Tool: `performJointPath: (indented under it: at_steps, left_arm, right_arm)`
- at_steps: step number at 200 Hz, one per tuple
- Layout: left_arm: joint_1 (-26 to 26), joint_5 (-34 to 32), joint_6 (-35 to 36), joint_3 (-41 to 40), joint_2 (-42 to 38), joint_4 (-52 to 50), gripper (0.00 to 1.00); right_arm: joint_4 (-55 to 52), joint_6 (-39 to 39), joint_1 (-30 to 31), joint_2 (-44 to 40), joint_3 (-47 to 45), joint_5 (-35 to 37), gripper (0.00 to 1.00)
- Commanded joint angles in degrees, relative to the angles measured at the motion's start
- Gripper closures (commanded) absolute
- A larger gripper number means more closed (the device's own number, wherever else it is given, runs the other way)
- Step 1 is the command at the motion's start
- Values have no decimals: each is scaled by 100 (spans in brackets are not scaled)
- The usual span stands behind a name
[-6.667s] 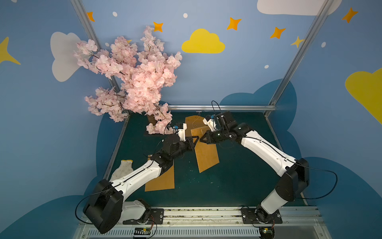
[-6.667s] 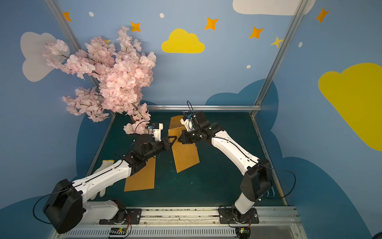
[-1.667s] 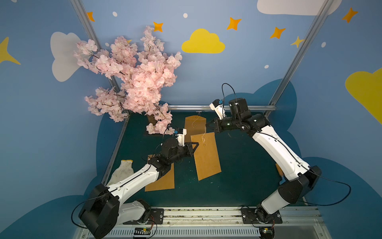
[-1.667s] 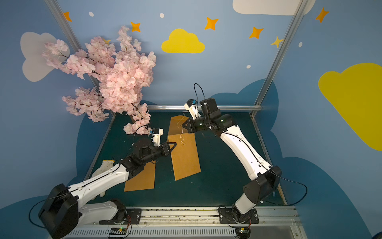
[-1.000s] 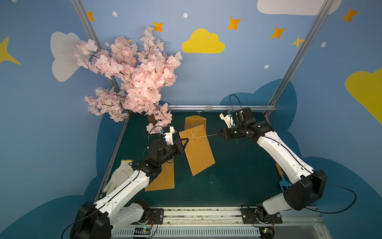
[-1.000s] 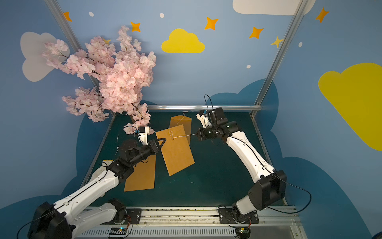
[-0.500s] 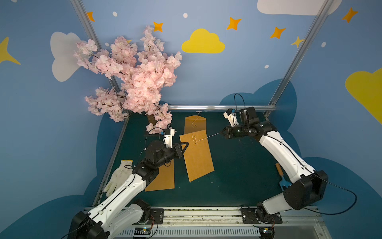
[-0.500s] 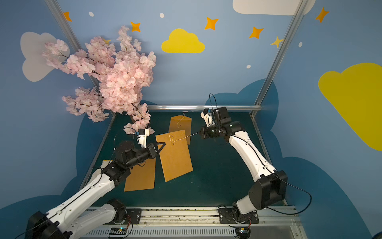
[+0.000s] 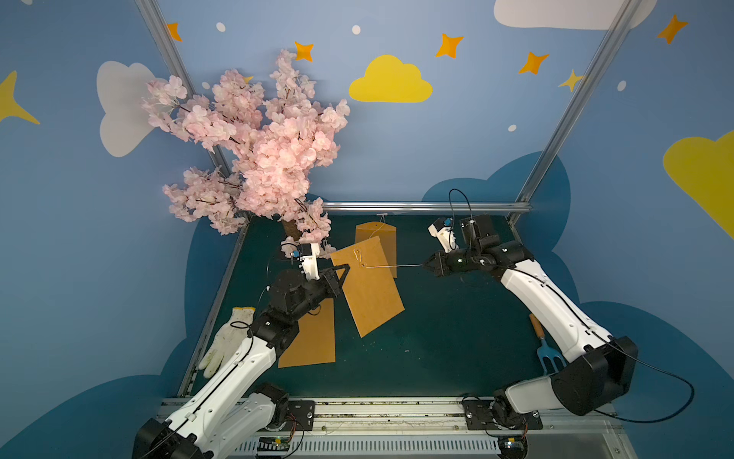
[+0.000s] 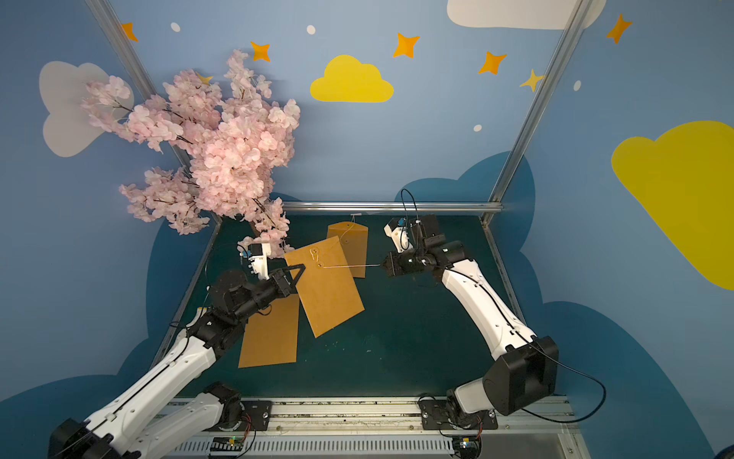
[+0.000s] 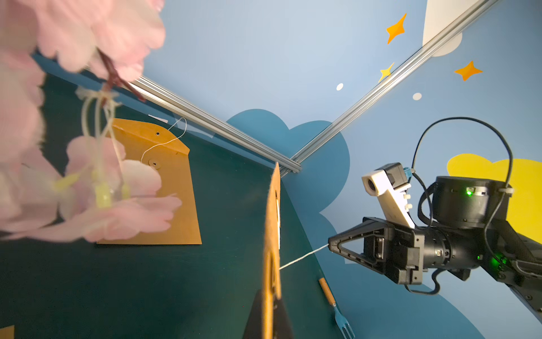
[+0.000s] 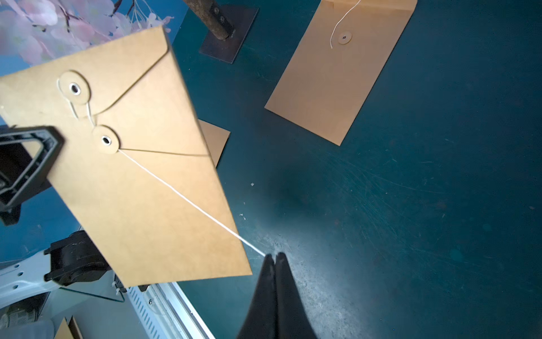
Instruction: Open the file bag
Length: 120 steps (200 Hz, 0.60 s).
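File bag [image 9: 371,296], a light, floppy kraft envelope, hangs tilted above the tabletop [image 9: 437,337], its edge clamped in the left end effector [image 9: 344,270], while the right end effector [image 9: 425,265] pinches its thin, taut string [image 9: 393,266], likely the best hold for unwinding

No readable text, label, brand, number or sign in any view, neither on the file bag [image 9: 369,294] nor on the blue walls [image 9: 437,151] painted with clouds and stars.
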Motion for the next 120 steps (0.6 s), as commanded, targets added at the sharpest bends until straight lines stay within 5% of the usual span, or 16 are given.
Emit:
performJointPath:
  at_steps: [1, 120]
  left_arm:
    - [50, -161, -141, 94, 237, 379, 98]
    - [31, -86, -133, 491, 1501, 728, 97]
  right_arm:
    - [-62, -42, 122, -135, -42, -334, 100]
    - [-50, 342, 1202, 164, 1364, -1040, 100]
